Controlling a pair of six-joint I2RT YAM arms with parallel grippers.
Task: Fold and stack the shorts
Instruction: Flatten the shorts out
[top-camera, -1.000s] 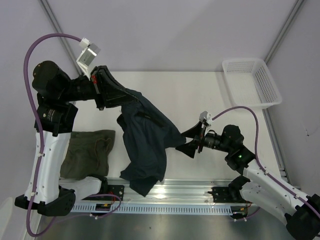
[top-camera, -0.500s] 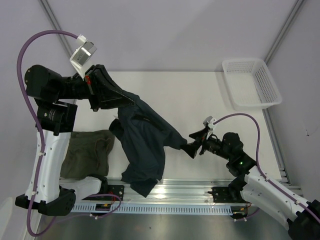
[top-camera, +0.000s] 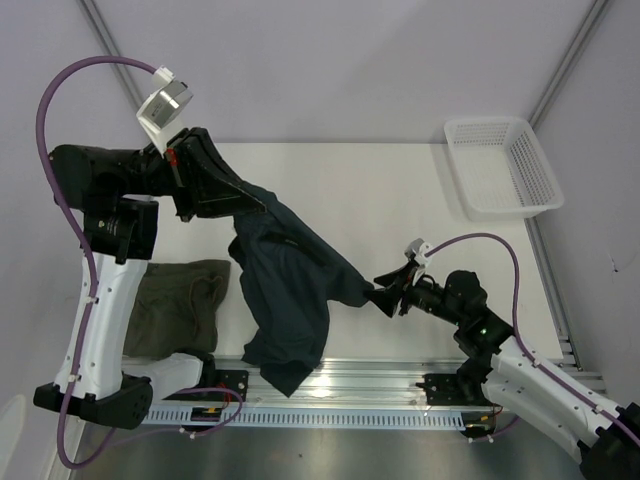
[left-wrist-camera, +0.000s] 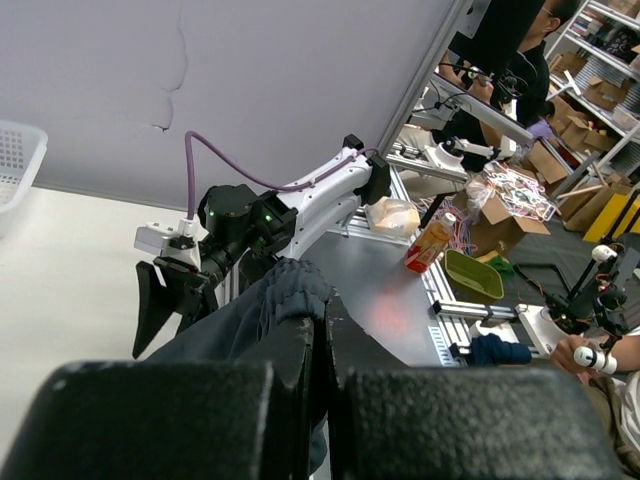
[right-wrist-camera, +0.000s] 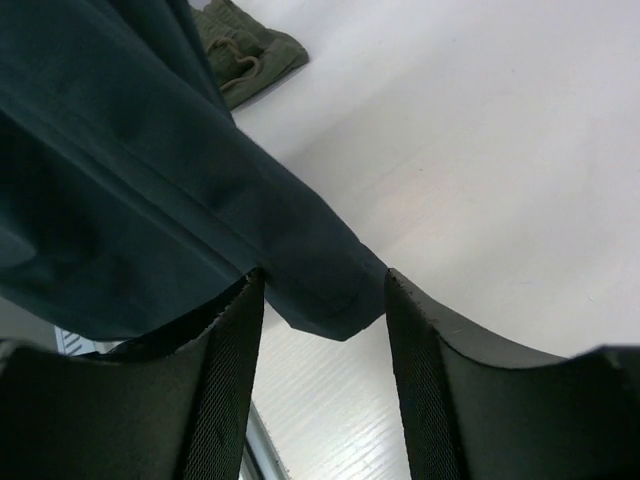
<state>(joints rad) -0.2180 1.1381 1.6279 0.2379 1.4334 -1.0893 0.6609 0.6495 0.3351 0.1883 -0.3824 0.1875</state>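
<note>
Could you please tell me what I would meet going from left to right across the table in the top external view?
olive-green shorts → dark navy shorts → right hand → white mesh basket

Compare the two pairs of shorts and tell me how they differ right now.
The navy shorts hang raised, clamped in the left gripper; the olive shorts lie on the table, held by nothing. The navy shorts are stretched out long; the olive shorts are folded into a compact rectangle. Both are soft, creased cloth.
</note>
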